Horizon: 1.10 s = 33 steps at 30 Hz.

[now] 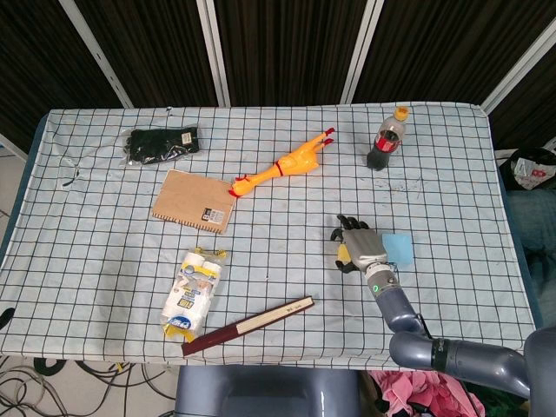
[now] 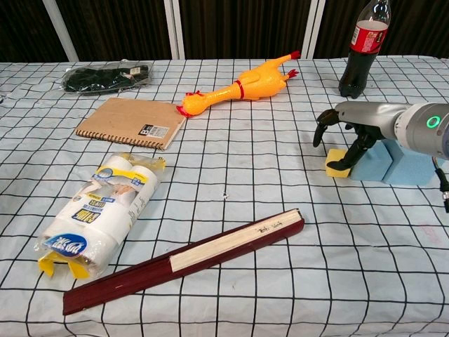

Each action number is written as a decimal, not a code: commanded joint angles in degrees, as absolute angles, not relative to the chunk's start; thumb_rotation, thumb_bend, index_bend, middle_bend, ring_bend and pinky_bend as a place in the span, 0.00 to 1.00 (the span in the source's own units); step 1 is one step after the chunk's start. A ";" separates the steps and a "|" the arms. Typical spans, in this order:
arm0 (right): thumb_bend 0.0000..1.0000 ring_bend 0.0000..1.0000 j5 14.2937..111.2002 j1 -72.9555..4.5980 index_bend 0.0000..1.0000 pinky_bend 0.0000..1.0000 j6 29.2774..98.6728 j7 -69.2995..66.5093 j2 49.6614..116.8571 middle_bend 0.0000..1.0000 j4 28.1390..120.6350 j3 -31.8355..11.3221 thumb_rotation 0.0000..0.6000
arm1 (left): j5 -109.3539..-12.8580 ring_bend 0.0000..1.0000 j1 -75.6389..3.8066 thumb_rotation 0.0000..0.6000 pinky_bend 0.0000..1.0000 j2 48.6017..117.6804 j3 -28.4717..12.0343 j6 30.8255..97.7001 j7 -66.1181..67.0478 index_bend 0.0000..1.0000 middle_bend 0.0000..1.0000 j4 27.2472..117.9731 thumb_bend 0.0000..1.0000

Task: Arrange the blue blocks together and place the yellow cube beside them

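- One yellow cube (image 2: 337, 162) sits on the checked tabletop (image 2: 245, 203), right of centre, touching the left side of the blue blocks (image 2: 395, 162).
- The blue blocks lie pressed together; how many there are I cannot tell.
- One robot hand (image 2: 349, 126) is in view, the right one, arched over the cube with fingers (image 2: 323, 125) spread and holding nothing; one fingertip is in front of the cube's near face, by its left edge.
- Also one each: cola bottle (image 2: 362, 45) far right, rubber chicken (image 2: 240, 86), notebook (image 2: 132, 122), black pouch (image 2: 105, 76), paper roll pack (image 2: 97, 212), dark red folding fan (image 2: 188, 259).
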State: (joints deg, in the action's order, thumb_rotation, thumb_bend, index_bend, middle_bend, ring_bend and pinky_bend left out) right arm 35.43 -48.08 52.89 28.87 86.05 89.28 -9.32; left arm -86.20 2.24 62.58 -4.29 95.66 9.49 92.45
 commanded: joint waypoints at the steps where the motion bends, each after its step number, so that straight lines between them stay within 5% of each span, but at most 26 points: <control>1: 0.30 0.00 36.58 -48.11 0.30 0.09 53.81 29.77 85.71 0.00 90.52 -8.55 1.00 | -86.25 0.00 2.23 1.00 0.00 62.55 -4.27 95.64 9.42 0.21 0.06 92.49 0.04; 33: 0.30 0.00 39.18 -47.20 0.37 0.09 55.56 33.11 87.84 0.00 88.41 -5.54 1.00 | -86.16 0.00 2.26 1.00 0.00 62.54 -4.30 95.68 9.52 0.21 0.06 92.60 0.04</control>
State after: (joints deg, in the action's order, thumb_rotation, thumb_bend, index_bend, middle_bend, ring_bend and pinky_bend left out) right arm 39.16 -47.23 55.59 33.16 87.80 88.47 -5.54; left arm -86.16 2.26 62.54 -4.30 95.68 9.52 92.60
